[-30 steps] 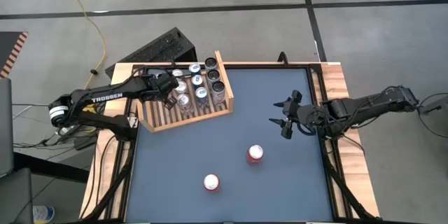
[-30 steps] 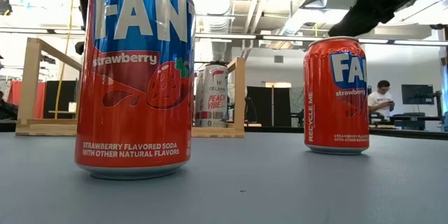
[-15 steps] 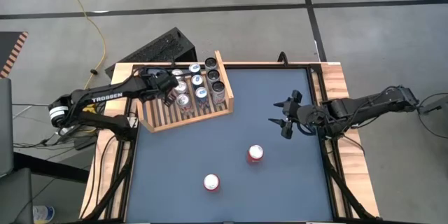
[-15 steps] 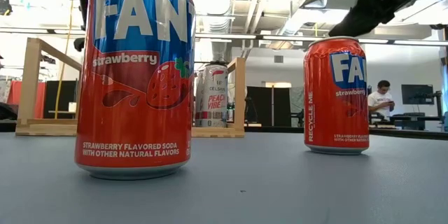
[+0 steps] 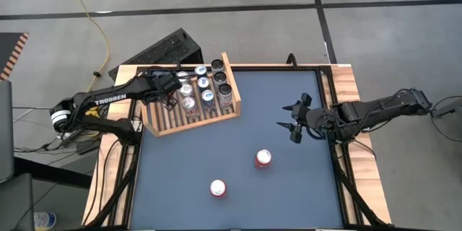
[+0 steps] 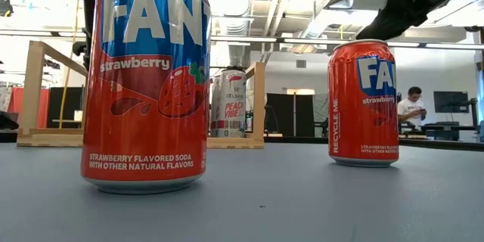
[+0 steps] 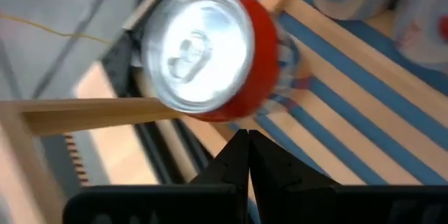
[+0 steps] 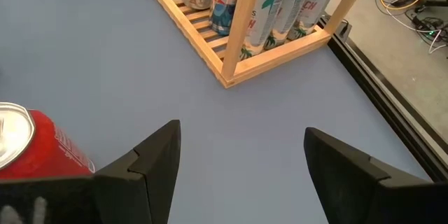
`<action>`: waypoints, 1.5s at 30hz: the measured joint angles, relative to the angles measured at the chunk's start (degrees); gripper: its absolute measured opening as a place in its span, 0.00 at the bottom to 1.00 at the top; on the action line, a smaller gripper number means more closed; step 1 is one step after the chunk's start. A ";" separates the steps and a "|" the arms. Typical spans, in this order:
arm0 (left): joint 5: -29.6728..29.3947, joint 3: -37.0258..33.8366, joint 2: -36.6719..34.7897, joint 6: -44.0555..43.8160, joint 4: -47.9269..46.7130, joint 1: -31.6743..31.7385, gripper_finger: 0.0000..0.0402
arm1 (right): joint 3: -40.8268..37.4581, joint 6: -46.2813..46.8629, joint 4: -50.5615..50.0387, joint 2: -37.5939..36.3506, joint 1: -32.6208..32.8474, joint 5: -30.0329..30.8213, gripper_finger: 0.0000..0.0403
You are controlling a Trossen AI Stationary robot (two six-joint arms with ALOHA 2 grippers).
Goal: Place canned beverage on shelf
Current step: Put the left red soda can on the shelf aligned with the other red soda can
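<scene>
The light-wood shelf (image 5: 173,119) stands at the table's far left with several cans upright in it. My left gripper (image 5: 170,89) hovers over its left part, shut. In the left wrist view the gripper (image 7: 245,140) has its tips close before a red can (image 7: 206,49) with a silver top, which stands on the slats (image 7: 350,63) by a side board. Two red strawberry soda cans (image 5: 263,159) (image 5: 217,188) stand upright on the dark table. My right gripper (image 5: 292,123) waits open at the table's right, above the surface, holding nothing. My left gripper's shut fingertips (image 7: 238,147) point slanting down at the lower side of the red can in the shelf. Whether they touch it, I cannot tell. The can stands upright on the slats.
A black ridged box (image 5: 170,47) lies on the floor beyond the shelf. In the right wrist view the nearer red can (image 8: 28,147) stands beside my open fingers and the shelf (image 8: 234,42) lies ahead. Bare table spreads between the cans and the shelf.
My left gripper has swung a little toward the shelf's far left side, staying shut. The cans on the table and my right gripper have kept still.
</scene>
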 joint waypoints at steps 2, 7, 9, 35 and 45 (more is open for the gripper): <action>3.70 0.00 -0.41 -0.64 -0.04 -0.68 0.00 | 0.00 0.01 0.00 -0.01 0.00 -0.01 0.69; 5.83 0.00 -2.74 -2.62 -0.07 -4.36 0.00 | 0.00 0.61 0.15 -0.01 0.00 -0.02 0.69; 5.85 0.00 -3.91 -3.14 0.47 -5.62 0.00 | 0.00 0.59 0.24 -0.01 0.00 -0.02 0.69; 34.34 1.57 -16.37 17.21 62.10 -50.17 0.19 | 23.49 5.77 -8.88 18.05 8.25 -12.59 0.69; 37.13 1.51 -3.91 20.97 79.99 -56.98 0.45 | 35.38 6.20 -14.81 27.86 14.81 -12.39 0.69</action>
